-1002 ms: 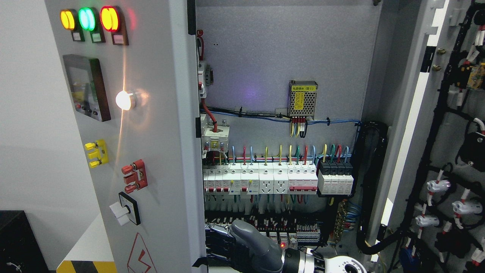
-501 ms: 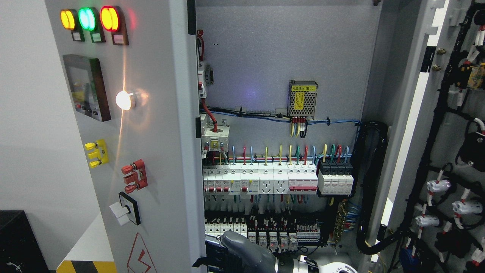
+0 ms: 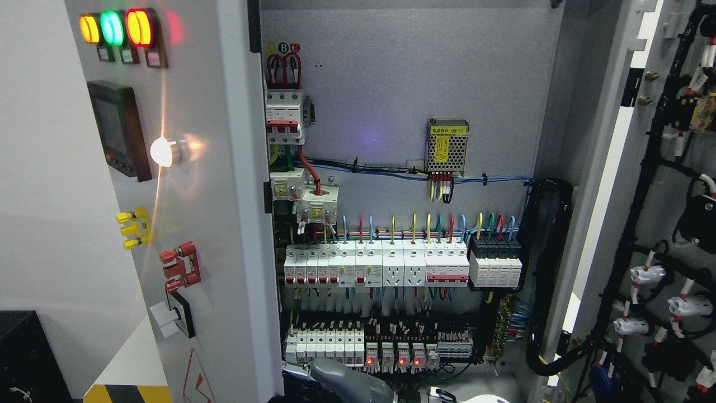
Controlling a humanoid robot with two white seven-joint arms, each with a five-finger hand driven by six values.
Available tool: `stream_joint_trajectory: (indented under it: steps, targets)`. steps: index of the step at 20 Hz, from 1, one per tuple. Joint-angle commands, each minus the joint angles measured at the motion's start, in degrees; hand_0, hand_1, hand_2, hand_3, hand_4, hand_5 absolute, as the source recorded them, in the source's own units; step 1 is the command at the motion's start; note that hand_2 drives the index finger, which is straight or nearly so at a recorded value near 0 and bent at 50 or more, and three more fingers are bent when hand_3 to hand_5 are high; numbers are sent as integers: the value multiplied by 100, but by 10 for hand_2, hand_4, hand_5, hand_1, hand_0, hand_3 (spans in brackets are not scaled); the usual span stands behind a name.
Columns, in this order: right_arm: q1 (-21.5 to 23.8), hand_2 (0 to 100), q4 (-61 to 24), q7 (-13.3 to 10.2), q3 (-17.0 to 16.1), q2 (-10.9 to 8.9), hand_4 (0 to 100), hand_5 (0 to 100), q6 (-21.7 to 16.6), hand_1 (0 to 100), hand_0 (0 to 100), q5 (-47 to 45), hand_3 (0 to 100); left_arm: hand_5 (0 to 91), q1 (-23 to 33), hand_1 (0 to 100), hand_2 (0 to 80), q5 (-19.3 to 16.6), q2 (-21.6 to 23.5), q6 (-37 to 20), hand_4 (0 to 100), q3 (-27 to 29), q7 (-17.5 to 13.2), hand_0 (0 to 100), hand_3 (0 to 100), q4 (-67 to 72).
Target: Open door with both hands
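The grey left door of the electrical cabinet stands open, and its face carries three lit lamps, a meter and switches. The right door is swung wide open at the right, showing black wiring on its inside. My right hand shows only as a grey part at the bottom edge, just right of the left door's free edge, with its white wrist further right. I cannot see whether it touches the door. My left hand is out of view.
Inside the cabinet are rows of white breakers, terminal blocks, coloured wires and a perforated power supply. A black box and a yellow-black striped edge sit at the lower left.
The left door has swung further open to the left, uncovering more breakers along the cabinet's left side. My right hand has sunk lower, almost out of the picture.
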Motion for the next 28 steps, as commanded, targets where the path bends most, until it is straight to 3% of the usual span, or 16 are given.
stream_joint_trajectory:
  steps: [1, 9, 17, 21, 28]
  targets:
    - [9, 0, -238, 19, 250, 80, 0, 0, 0, 0, 0, -4, 0, 0, 0, 0, 0, 1, 0, 38, 0, 0, -5, 0, 0, 0]
    - [9, 0, -238, 1, 347, 326, 0, 0, 0, 0, 0, 22, 0, 0, 0, 0, 0, 1, 0, 29, 0, 0, 4, 0, 0, 9]
    - [-9, 0, -211, -34, 487, 353, 0, 0, -9, 0, 0, 197, 0, 0, 0, 0, 0, 9, -9, 29, 0, 0, 4, 0, 0, 0]
    - [-9, 0, -238, -210, 619, 362, 0, 0, -9, 0, 0, 382, 0, 0, 0, 0, 0, 1, 0, 29, 0, 0, 4, 0, 0, 0]
    - [9, 0, -343, -219, 812, 388, 0, 0, -9, 0, 0, 382, 0, 0, 0, 0, 0, 1, 0, 29, 0, 0, 4, 0, 0, 0]
